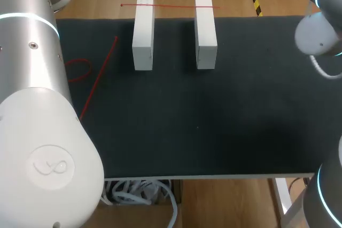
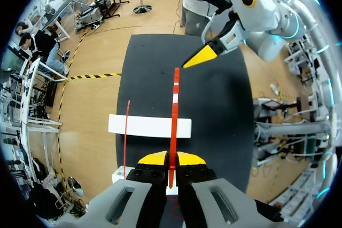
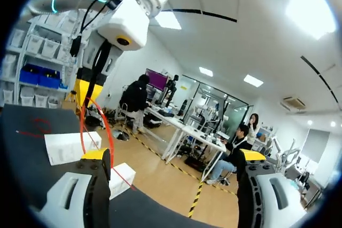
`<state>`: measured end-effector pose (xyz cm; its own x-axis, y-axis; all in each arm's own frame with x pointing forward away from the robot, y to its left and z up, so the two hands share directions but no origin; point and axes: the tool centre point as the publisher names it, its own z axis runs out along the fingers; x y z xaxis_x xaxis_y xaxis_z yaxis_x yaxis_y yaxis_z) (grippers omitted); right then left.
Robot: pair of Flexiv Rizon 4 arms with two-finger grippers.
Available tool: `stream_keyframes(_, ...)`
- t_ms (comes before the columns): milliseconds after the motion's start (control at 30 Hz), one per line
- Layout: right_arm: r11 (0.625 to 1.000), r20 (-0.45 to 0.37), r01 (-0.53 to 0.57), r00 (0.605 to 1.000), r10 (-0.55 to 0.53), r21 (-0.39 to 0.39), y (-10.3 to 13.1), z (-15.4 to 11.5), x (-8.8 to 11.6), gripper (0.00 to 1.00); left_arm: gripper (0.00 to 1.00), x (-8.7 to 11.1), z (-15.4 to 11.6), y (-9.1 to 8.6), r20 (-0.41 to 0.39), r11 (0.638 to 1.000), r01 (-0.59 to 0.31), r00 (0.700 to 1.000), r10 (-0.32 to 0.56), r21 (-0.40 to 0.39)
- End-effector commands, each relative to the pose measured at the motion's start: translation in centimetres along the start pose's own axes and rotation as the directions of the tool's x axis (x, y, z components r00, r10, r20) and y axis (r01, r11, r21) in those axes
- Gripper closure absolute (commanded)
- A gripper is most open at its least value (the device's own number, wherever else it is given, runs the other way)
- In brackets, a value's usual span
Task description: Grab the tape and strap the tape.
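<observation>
My left gripper (image 2: 171, 158) is shut on a red tape strap (image 2: 174, 110) that sticks out ahead of it, high above the black mat (image 2: 224, 110). Another strap (image 1: 99, 76) shows as a slanted red line in the head view, running under my left arm. A third thin red strap (image 1: 168, 6) lies across the far ends of two white blocks (image 1: 143, 33) (image 1: 205, 30). My right gripper (image 3: 173, 156) is open wide and holds nothing. It (image 2: 187, 20) hangs just beyond the held strap's tip. Neither gripper shows in the head view.
A red tape loop (image 1: 80, 70) lies on the mat left of the blocks. My left arm (image 1: 37, 121) fills the head view's left side, and my right arm (image 1: 318, 33) sits at the far right corner.
</observation>
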<state>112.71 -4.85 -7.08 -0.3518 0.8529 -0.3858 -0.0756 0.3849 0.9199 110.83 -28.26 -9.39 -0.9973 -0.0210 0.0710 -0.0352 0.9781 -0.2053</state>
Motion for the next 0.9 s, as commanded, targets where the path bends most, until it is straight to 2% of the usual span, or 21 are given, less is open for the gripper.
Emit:
stream_keyframes(33, 0.999, -0.034, -0.033, 0.999, 0.032, -0.024, -0.5, -0.19, 0.02, 0.0, 1.0, -0.31, -0.29, -0.28, -0.009, 1.0, 0.001, 1.0, -0.001, -0.01)
stream_keyframes(167, 0.998, -0.023, -0.054, 0.998, 0.054, -0.012, -0.33, -0.17, 0.15, 0.0, 1.0, -0.31, -0.29, -0.28, -0.009, 1.0, 0.001, 1.0, -0.001, -0.01)
stream_keyframes(267, 1.0, 0.016, -0.027, 1.0, 0.027, -0.003, -0.21, -0.14, 0.28, 0.0, 1.0, -0.31, -0.29, -0.28, -0.009, 1.0, 0.001, 1.0, -0.001, -0.01)
stream_keyframes(900, 1.0, 0.016, -0.027, 1.0, 0.027, -0.003, -0.21, -0.14, 0.28, 0.0, 1.0, -0.31, -0.29, -0.28, -0.009, 1.0, 0.001, 1.0, -0.001, -0.01)
